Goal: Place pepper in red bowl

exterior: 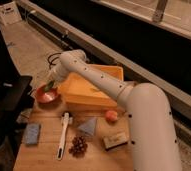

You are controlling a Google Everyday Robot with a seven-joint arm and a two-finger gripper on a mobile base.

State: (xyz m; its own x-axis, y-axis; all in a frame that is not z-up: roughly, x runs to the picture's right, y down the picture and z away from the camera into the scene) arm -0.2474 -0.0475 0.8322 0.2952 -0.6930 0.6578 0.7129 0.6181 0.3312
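Observation:
The red bowl (44,95) sits at the far left corner of the wooden table (44,159), left of the yellow tub. A slim dark green pepper (49,87) shows at the bowl's back rim, directly under the gripper tip. I cannot tell if it rests in the bowl or still hangs from the gripper. My gripper (52,81) is just above the bowl's rear edge, at the end of the white arm that reaches in from the lower right.
A big yellow tub (92,89) stands at the back. On the table lie a white brush (63,136), a blue sponge (31,134), a grey-blue wedge (88,126), a dark cluster (79,146), an orange fruit (110,116) and a brown bar (114,141).

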